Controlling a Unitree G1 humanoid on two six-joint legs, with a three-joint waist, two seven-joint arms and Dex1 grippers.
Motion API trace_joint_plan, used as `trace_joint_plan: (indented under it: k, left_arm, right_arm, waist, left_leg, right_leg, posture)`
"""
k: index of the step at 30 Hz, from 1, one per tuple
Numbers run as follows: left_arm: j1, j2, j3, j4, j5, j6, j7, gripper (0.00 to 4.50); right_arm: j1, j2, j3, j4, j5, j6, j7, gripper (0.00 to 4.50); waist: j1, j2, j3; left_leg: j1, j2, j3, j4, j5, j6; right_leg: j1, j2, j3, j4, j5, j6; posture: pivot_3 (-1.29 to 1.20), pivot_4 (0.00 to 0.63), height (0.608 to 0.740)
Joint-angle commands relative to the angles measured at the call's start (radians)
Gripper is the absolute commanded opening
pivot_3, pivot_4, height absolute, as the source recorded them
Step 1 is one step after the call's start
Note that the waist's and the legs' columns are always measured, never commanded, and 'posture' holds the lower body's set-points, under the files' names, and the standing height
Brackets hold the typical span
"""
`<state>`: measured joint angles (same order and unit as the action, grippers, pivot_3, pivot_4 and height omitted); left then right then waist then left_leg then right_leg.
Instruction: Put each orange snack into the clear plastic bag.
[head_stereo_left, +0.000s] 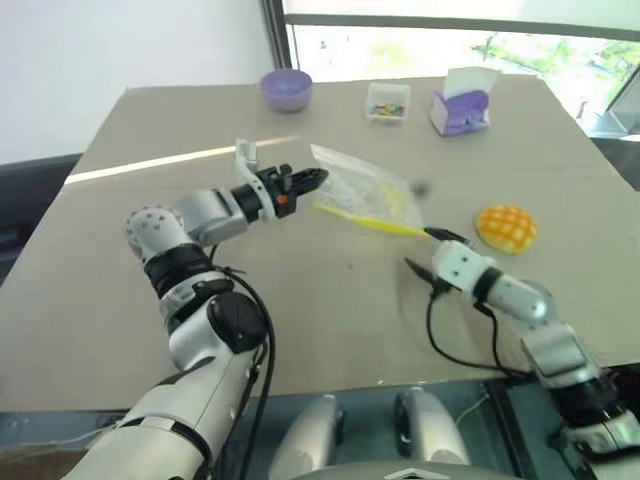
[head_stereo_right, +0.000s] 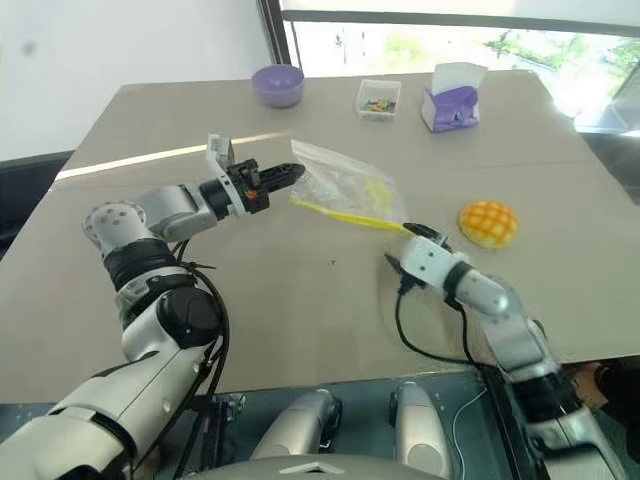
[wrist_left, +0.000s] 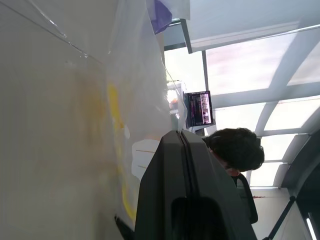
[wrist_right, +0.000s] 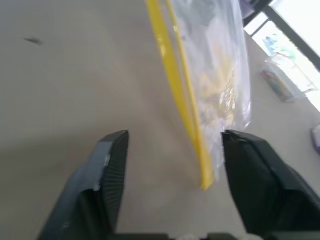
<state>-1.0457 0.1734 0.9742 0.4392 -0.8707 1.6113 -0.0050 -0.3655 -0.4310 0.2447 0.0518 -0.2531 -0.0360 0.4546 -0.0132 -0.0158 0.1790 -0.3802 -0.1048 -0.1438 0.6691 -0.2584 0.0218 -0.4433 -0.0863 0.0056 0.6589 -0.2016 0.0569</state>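
Your left tool (head_stereo_left: 312, 180) is clamped on 1 corner of the clear plastic bag (head_stereo_left: 368, 194), lifted off the bench (head_stereo_left: 300, 300). It's limp and slippery: take its yellow strip with the right tool (wrist_right: 172, 155), jaws apart. The orange snack (head_stereo_left: 506, 228) sits nearby, probably light and crushable.

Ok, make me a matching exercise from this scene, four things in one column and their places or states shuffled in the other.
1. left claw
2. right claw
3. orange snack
4. purple bowl

a. at the table's far edge
b. open, the bag's yellow seal strip between its fingers
c. shut on the clear plastic bag
d. on the table, outside the bag

Pairs: 1-c, 2-b, 3-d, 4-a
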Motion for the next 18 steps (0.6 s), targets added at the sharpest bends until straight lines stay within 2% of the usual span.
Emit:
trace_joint_plan:
  k: [1,4,6,8,9,12,13,16,18]
  left_arm:
    - [-0.032,-0.001,0.031,-0.050,-0.049,0.003,0.055,0.00]
    - [-0.034,-0.013,0.043,-0.059,-0.074,0.003,0.094,0.00]
    - [-0.035,-0.018,0.048,-0.064,-0.089,0.003,0.116,0.00]
    - [-0.038,-0.018,0.054,-0.065,-0.101,0.003,0.135,0.00]
    - [-0.040,-0.016,0.057,-0.063,-0.106,0.003,0.142,0.00]
    - [-0.043,-0.008,0.062,-0.055,-0.116,0.003,0.155,0.00]
    - [-0.043,-0.006,0.062,-0.053,-0.117,0.003,0.156,0.00]
    - [-0.041,0.001,0.063,-0.048,-0.111,0.003,0.155,0.00]
    - [-0.041,0.006,0.062,-0.044,-0.109,0.002,0.152,0.00]
  right_arm:
    - [-0.058,0.035,0.021,0.041,-0.061,-0.036,-0.074,2.72]
    - [-0.106,0.069,0.037,0.032,-0.120,0.000,-0.113,3.66]
    - [-0.124,0.077,0.044,0.035,-0.154,0.016,-0.125,4.45]
    - [-0.135,0.082,0.050,0.035,-0.178,0.038,-0.128,4.45]
    - [-0.136,0.085,0.048,0.031,-0.180,0.048,-0.130,4.26]
    - [-0.137,0.085,0.036,0.010,-0.185,0.073,-0.123,3.07]
    - [-0.138,0.078,0.037,0.006,-0.191,0.077,-0.117,2.40]
    - [-0.134,0.057,0.043,-0.001,-0.208,0.073,-0.109,0.93]
    - [-0.131,0.055,0.041,-0.001,-0.204,0.073,-0.106,0.16]
  waist:
    - [0.000,0.000,0.000]
    - [-0.003,0.000,0.000]
    - [-0.002,0.000,0.000]
    - [-0.002,0.000,0.000]
    - [-0.001,0.000,0.000]
    - [-0.001,0.000,0.000]
    - [-0.001,0.000,0.000]
    - [-0.002,0.000,0.000]
    - [-0.003,0.000,0.000]
  left_leg:
    - [-0.001,0.000,0.000,0.000,0.000,0.000]
    - [-0.002,0.000,0.002,0.000,0.000,0.000]
    - [-0.002,0.000,0.003,0.000,0.000,0.000]
    - [-0.002,0.000,0.003,0.000,0.000,0.000]
    - [-0.001,0.000,0.003,0.000,0.000,0.000]
    - [-0.001,0.000,0.003,0.000,0.000,0.000]
    - [-0.002,0.000,0.003,0.000,0.000,0.000]
    - [-0.001,0.000,0.003,0.000,0.000,0.000]
    - [-0.001,0.000,0.003,0.000,0.000,0.000]
  right_leg:
    - [-0.001,0.000,0.001,0.001,0.000,0.000]
    - [-0.004,0.000,0.004,0.002,0.000,0.000]
    - [-0.004,0.001,0.004,0.002,0.000,0.000]
    - [-0.004,0.001,0.004,0.002,0.000,0.000]
    - [-0.004,0.001,0.004,0.002,0.000,-0.001]
    - [-0.004,0.001,0.004,0.002,0.000,-0.001]
    - [-0.004,0.002,0.004,0.002,0.001,-0.001]
    - [-0.004,0.002,0.004,0.002,0.001,-0.001]
    - [-0.004,0.002,0.005,0.002,0.001,-0.001]
  posture:
    - [0.00,0.150,0.740]
    - [0.00,0.150,0.740]
    - [0.00,0.150,0.740]
    - [0.00,0.150,0.740]
    - [0.00,0.150,0.740]
    - [0.00,0.150,0.740]
    - [0.00,0.150,0.740]
    - [0.00,0.150,0.740]
    - [0.00,0.150,0.740]
